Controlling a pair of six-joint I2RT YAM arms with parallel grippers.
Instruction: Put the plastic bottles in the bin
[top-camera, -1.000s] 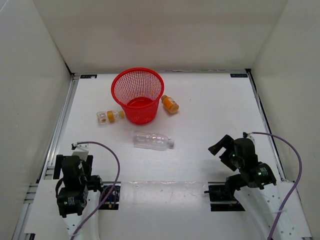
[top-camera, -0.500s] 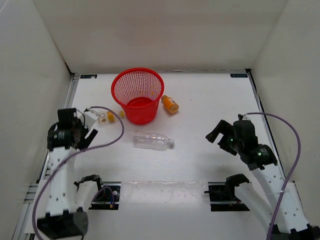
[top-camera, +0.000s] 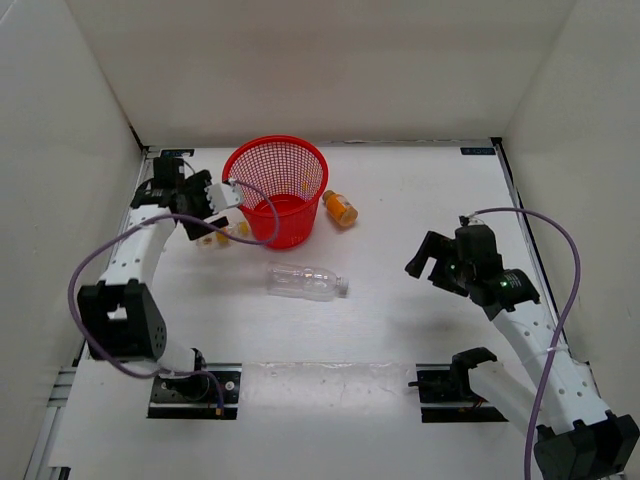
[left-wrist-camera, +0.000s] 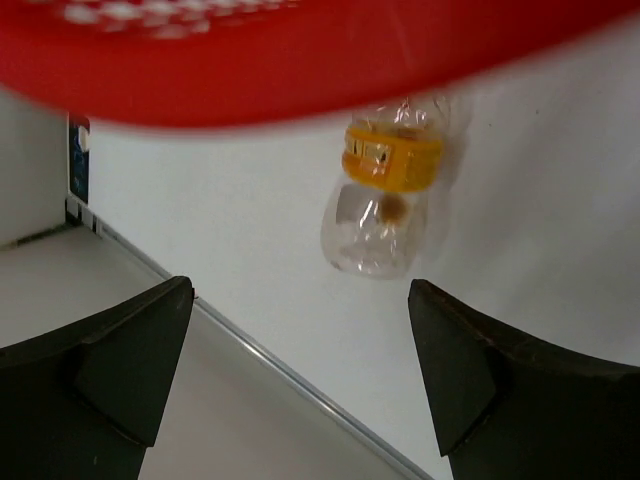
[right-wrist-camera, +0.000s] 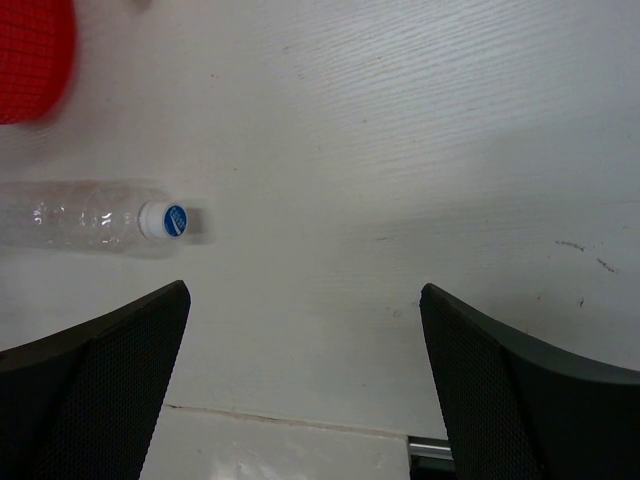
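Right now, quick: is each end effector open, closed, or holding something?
Left end effector: open, holding nothing.
Right end effector: open, holding nothing.

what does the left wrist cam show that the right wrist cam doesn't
Only left wrist: a small stubby bottle with an orange band, close to the red bin, and a metal edge rail. Only right wrist: the long clear bottle lying on its side, white cap pointing right. Both: a part of the red bin, the white table, and an open, empty gripper, the left gripper in one, the right gripper in the other.
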